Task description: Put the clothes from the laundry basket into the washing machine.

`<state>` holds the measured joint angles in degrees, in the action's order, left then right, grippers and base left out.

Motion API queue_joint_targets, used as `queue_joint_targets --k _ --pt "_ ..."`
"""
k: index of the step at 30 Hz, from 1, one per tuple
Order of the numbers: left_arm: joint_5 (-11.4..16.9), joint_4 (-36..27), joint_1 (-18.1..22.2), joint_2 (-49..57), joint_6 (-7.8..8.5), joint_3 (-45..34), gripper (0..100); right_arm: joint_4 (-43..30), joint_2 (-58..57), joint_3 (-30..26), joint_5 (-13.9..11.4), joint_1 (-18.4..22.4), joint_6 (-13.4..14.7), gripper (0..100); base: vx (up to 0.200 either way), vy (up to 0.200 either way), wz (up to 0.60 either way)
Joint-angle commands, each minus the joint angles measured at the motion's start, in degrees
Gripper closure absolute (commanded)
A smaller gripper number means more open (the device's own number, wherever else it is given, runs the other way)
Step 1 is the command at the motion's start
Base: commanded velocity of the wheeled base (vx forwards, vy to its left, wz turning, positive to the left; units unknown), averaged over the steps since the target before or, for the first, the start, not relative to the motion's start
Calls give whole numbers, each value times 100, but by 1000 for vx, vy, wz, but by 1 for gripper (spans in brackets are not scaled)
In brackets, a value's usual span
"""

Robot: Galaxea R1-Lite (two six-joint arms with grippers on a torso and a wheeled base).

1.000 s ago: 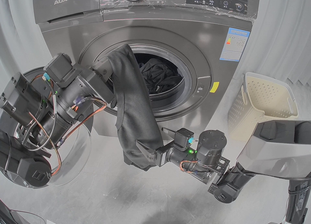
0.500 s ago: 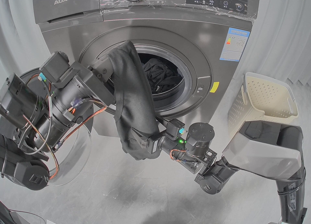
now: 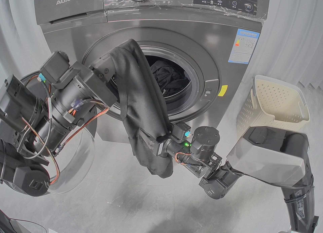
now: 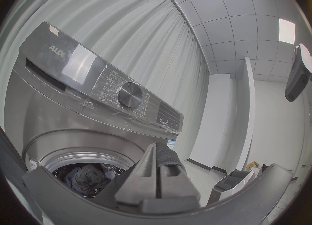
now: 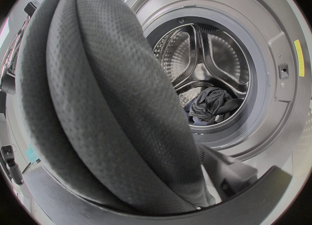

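A long dark garment (image 3: 141,109) hangs in front of the washing machine (image 3: 202,51), at the left rim of its open round port. My left gripper (image 3: 112,63) is shut on the garment's top edge, and the left wrist view shows the cloth (image 4: 165,155) pinched between its closed fingers (image 4: 143,180). My right gripper (image 3: 148,141) is pressed into the lower part of the garment from the right, and the cloth (image 5: 107,105) drapes over it. Dark clothes (image 3: 166,77) lie inside the drum (image 5: 211,105).
The machine's glass door (image 3: 72,163) stands swung open at the lower left, behind my left arm. A cream laundry basket (image 3: 276,105) sits on the floor to the right of the machine. Grey floor lies in front.
My right gripper has moved up and left into the garment, closer to the port, and the garment's bottom end now hangs below it. My left gripper has lifted the top edge slightly.
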<state>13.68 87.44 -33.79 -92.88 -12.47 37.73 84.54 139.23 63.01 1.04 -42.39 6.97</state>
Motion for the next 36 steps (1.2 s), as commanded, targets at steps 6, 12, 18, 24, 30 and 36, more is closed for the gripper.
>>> queue_joint_targets --k 6,12,18,24,30,36 --pt "-5 -105 505 -37 8 24 100 54 -801 -852 28 222 32 100 0 0 0" --pt "-5 -228 699 -125 8 -82 100 62 -1522 -1722 28 345 50 100 0 0 0" --pt "91 -193 725 -406 25 -495 100 71 -1803 -1687 46 486 146 100 0 0 0" --pt "346 -157 839 -652 43 -890 100 133 -2031 -1643 55 503 155 100 0 0 0" --pt "372 -149 962 -969 61 -1075 100 124 -2225 -1634 55 451 146 100 0 0 0" --pt "364 -87 936 -1338 184 -1198 100 71 -2409 -1634 81 319 138 100 0 0 0"
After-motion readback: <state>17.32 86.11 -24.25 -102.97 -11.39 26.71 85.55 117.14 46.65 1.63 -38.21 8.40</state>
